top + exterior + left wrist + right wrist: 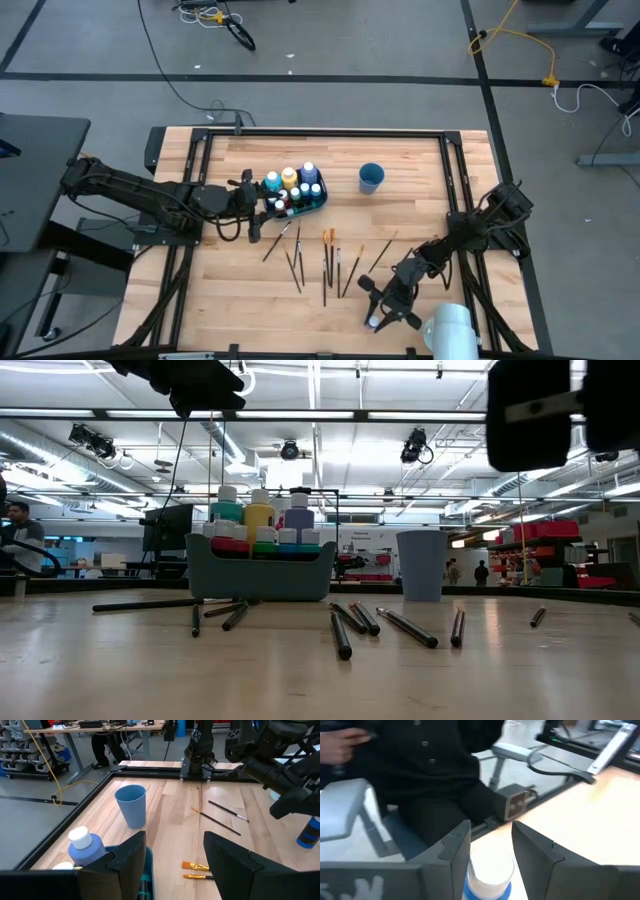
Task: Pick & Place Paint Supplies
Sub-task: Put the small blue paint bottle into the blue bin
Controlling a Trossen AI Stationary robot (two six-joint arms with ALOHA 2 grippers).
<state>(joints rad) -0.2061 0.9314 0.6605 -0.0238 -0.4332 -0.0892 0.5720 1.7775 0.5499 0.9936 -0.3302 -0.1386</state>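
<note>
1. A pale wooden table (pixel 420 215) framed by dark rails stands on a grey floor strewn with cables; in the low view a wide workshop hall with ceiling lights stretches behind it.
2. One teal bin (pixel 318 200) sits toward the far edge of the table, left of its middle. It is packed with white-capped paint bottles (pixel 290 178); from above about nine caps can be made out, over blue, yellow, red and teal bodies, though the exact count is hard to tell.
3. One blue cup (pixel 371 178) stands upright just to the right of the bin, near the far edge. What it holds cannot be seen.
4. About nine thin paintbrushes (pixel 328 262) lie loose on the middle of the table, fanned between the bin and the near edge; at least three show orange bristles.
5. One more blue paint bottle (pixel 490 879) with a white cap is at the near edge of the table, right of centre.
6. The right gripper (pixel 385 305) is there too, and the right wrist view shows its two fingers (pixel 451 851) closed around that bottle just at the cap.
7. The left gripper (pixel 262 200) is at the bin's left end, its fingers (pixel 131 855) about half open with nothing between them, over the bottles in the bin.
8. A person in dark clothing is seated just beyond the table's near edge, seen in the right wrist view.
</note>
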